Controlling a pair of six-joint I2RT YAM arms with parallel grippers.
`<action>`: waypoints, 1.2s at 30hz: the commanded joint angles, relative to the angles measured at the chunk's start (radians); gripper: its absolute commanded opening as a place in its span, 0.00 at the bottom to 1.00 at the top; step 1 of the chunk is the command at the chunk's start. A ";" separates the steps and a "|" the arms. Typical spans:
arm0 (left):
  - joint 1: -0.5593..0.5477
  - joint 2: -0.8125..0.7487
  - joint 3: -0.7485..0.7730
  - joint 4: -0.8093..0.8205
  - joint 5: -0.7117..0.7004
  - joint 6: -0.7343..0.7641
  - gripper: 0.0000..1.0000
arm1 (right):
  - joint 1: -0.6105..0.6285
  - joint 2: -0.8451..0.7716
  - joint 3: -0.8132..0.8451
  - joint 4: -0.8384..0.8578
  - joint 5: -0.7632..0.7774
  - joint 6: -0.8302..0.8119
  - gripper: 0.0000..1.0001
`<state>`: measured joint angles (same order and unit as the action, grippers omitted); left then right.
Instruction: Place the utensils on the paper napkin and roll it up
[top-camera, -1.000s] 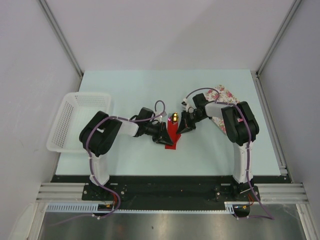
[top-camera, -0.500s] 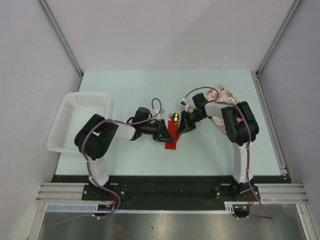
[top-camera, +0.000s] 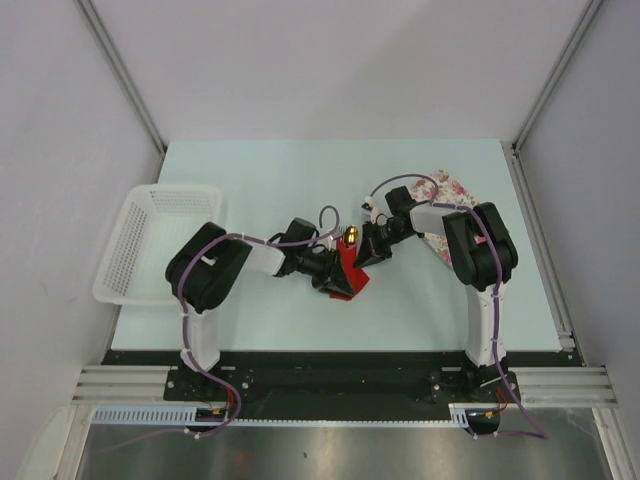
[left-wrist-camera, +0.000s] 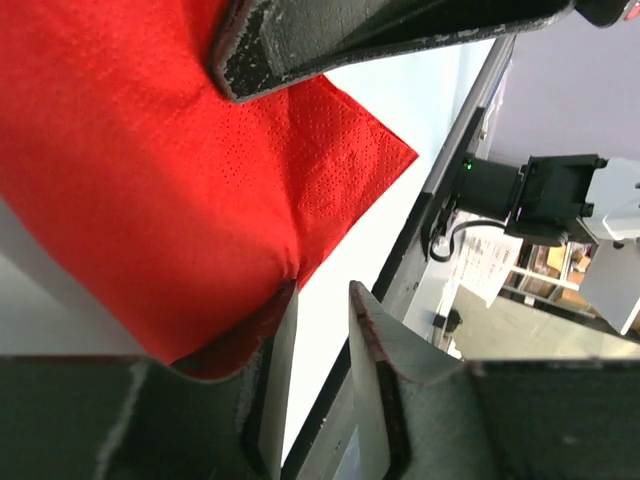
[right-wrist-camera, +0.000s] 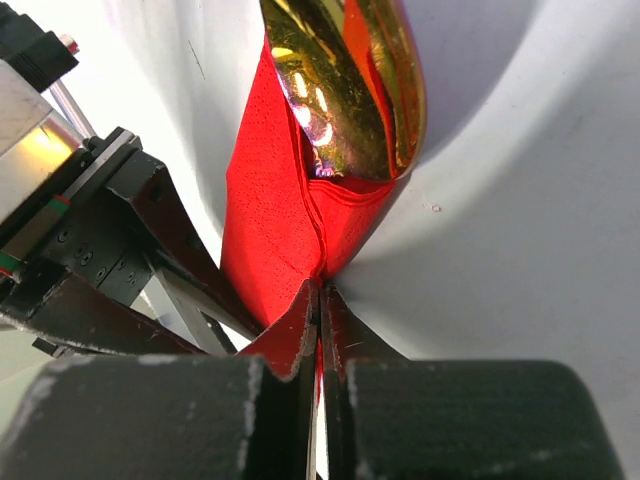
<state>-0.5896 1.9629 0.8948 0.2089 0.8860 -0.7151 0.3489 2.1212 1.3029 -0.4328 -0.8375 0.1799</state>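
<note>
Paper and polished metal
I see the napkin (left-wrist-camera: 170, 170) as matt red dimpled paper; the spoon (right-wrist-camera: 345, 90) bowl gleams mirror-gold.

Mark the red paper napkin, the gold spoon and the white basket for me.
paper napkin (left-wrist-camera: 150, 180), left wrist view, flat middle of the red sheet.
spoon (right-wrist-camera: 340, 90), right wrist view, its shiny gold bowl.
basket (top-camera: 118, 255), top external view, its left mesh wall.
</note>
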 joint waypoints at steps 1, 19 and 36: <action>-0.001 0.028 0.036 -0.131 -0.027 0.103 0.35 | -0.005 0.052 -0.019 -0.014 0.153 -0.054 0.00; 0.047 -0.027 -0.066 0.172 0.007 -0.038 0.23 | -0.005 0.036 -0.033 -0.007 0.167 -0.062 0.00; 0.048 0.050 -0.046 0.044 -0.035 0.000 0.04 | -0.004 -0.063 0.032 -0.047 0.238 0.047 0.51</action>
<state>-0.5407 1.9900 0.8474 0.3092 0.9134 -0.7738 0.3298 2.0560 1.3064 -0.4503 -0.7567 0.2356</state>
